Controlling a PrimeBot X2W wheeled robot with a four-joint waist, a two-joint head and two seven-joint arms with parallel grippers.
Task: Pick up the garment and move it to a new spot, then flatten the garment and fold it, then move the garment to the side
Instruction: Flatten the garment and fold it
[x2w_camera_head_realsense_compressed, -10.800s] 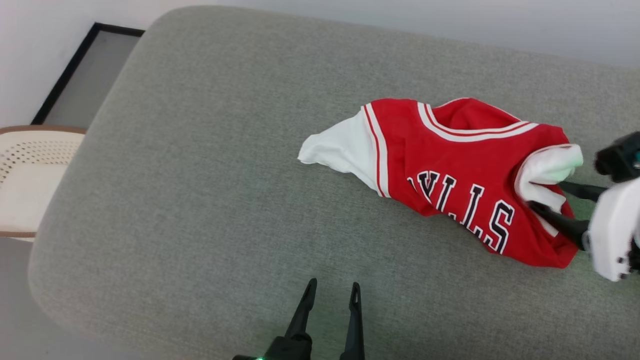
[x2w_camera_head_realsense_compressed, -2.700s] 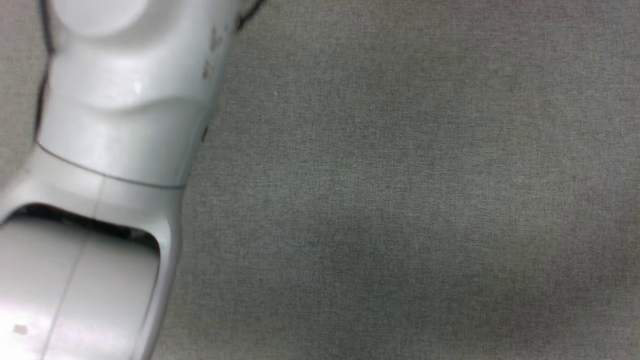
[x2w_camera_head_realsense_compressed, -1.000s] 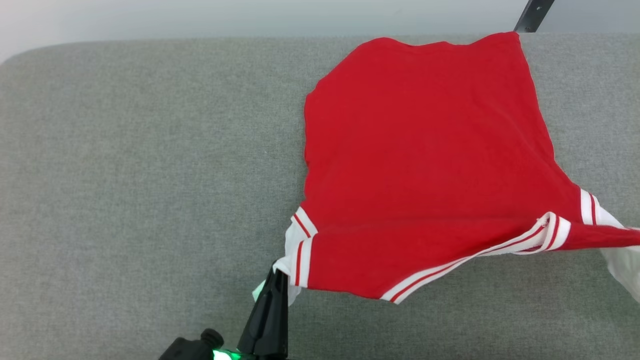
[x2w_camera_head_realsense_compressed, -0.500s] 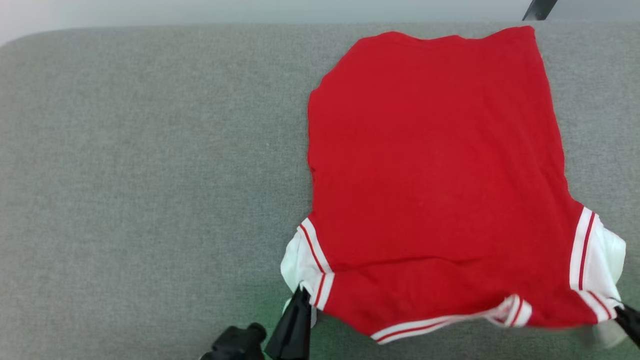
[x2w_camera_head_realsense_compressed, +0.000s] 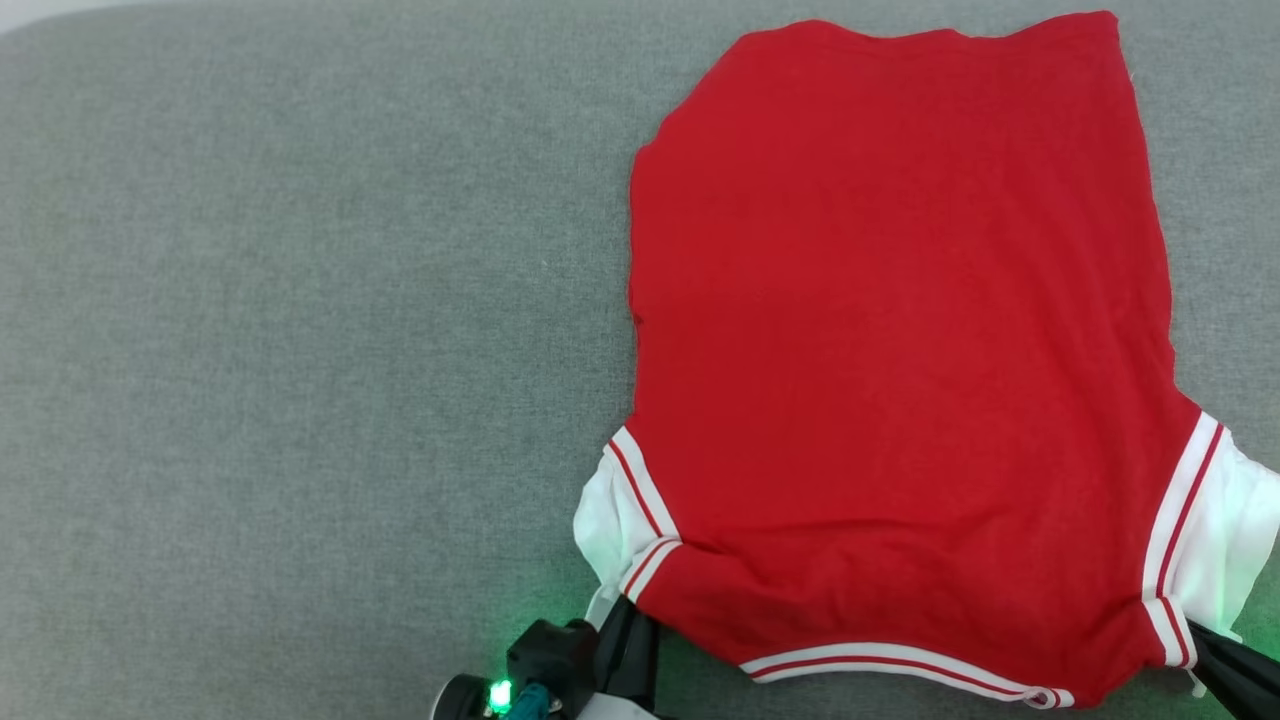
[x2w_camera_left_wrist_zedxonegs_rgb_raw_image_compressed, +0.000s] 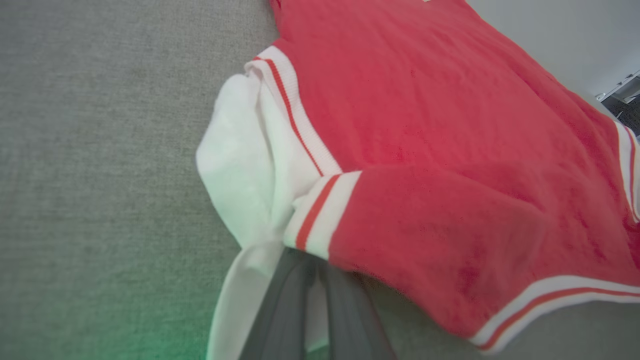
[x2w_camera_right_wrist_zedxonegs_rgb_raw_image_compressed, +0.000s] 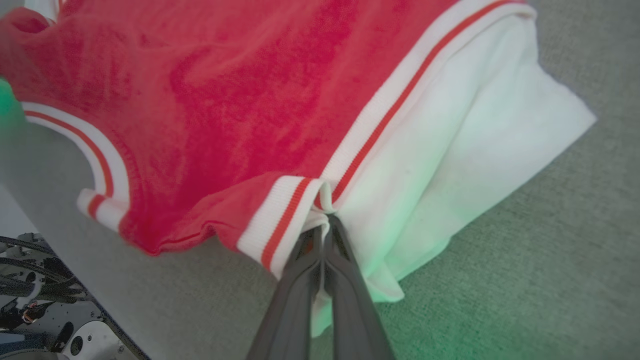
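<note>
The garment (x2w_camera_head_realsense_compressed: 900, 330), a red jersey with white-and-red striped trim, lies spread flat on the grey cushion (x2w_camera_head_realsense_compressed: 300, 350), plain red side up, its white side panels at both near corners. My left gripper (x2w_camera_head_realsense_compressed: 622, 625) is shut on the near left corner, where white panel meets striped trim (x2w_camera_left_wrist_zedxonegs_rgb_raw_image_compressed: 320, 210). My right gripper (x2w_camera_head_realsense_compressed: 1205, 645) is shut on the near right corner. In the right wrist view its fingers (x2w_camera_right_wrist_zedxonegs_rgb_raw_image_compressed: 322, 235) pinch the trim seam beside the white panel (x2w_camera_right_wrist_zedxonegs_rgb_raw_image_compressed: 450, 175). In the left wrist view my left gripper (x2w_camera_left_wrist_zedxonegs_rgb_raw_image_compressed: 312, 257) disappears under the cloth. The lettering is hidden.
The grey cushion stretches wide to the left of the garment. Its near edge shows in the right wrist view, with the robot's base (x2w_camera_right_wrist_zedxonegs_rgb_raw_image_compressed: 45, 320) below it. A pale wall (x2w_camera_left_wrist_zedxonegs_rgb_raw_image_compressed: 550, 30) lies beyond the far edge.
Both grippers pulled the garment's near corners toward me and closer together. The raised near hem has come down and the cloth now lies flatter. The camera tilted down, so most of the far edge left the picture.
</note>
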